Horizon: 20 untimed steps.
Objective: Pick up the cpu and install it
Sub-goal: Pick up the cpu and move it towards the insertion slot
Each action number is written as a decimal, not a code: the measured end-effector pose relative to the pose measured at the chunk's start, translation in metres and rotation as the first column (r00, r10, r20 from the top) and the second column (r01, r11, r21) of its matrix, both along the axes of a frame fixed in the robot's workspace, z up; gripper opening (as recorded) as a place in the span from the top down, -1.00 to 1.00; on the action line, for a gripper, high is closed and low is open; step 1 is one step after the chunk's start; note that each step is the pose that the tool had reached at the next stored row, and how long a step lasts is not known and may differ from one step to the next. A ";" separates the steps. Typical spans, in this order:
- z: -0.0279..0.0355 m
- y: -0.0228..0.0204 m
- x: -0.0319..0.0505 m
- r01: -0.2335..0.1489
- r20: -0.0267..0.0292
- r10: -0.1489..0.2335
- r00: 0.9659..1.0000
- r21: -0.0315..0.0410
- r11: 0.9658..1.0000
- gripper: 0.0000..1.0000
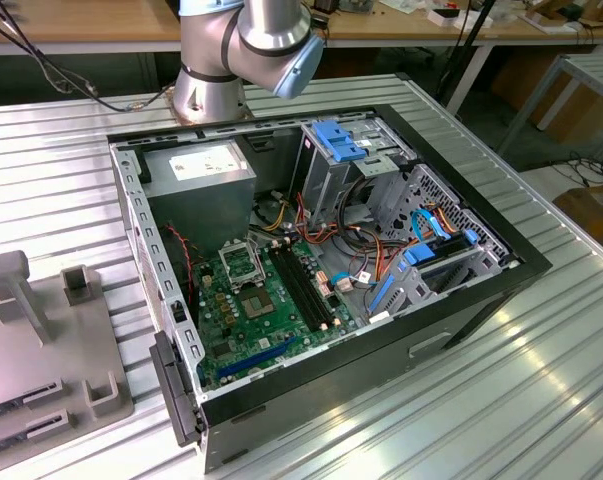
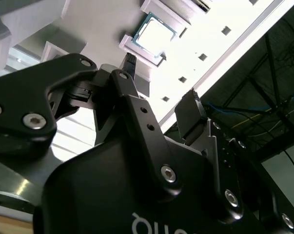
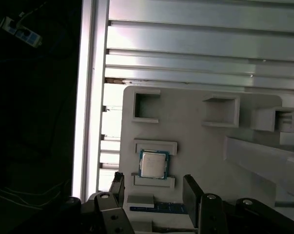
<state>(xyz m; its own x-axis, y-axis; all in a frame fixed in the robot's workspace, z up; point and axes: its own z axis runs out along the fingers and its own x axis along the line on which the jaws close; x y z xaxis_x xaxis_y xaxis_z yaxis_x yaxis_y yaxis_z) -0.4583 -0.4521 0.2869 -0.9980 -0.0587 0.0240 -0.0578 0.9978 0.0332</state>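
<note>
First wrist view: cpu [image 3: 153,164] sits in a recess of the grey holder plate [image 3: 200,141], near an edge of the surface [image 3: 195,44]; gripper [image 3: 153,179] hovers near it, fingers [image 3: 191,192] spread, empty; judged approach step; grasp calls for straddling its free sides squarely.
</note>
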 end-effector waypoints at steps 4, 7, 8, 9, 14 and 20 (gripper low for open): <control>-0.0060 -0.0005 0.0001 0.008 0.000 -0.008 1.000 -0.011 1.000 -0.20; -0.0159 -0.0011 0.0000 0.009 0.000 -0.009 1.000 -0.011 1.000 -0.20; -0.0178 -0.0011 0.0000 0.009 0.000 -0.009 1.000 -0.011 1.000 -0.20; -0.0196 -0.0012 0.0000 0.009 0.000 -0.009 1.000 -0.011 1.000 -0.20; -0.0289 -0.0012 0.0001 0.021 0.000 -0.021 1.000 -0.012 1.000 -0.20; -0.0400 -0.0012 0.0002 0.057 0.000 -0.057 0.998 -0.014 0.998 -0.20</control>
<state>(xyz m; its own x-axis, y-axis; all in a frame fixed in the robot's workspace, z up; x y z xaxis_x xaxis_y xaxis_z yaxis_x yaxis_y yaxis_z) -0.4581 -0.4533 0.2469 -0.9997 -0.0010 0.0247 -0.0005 0.9998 0.0191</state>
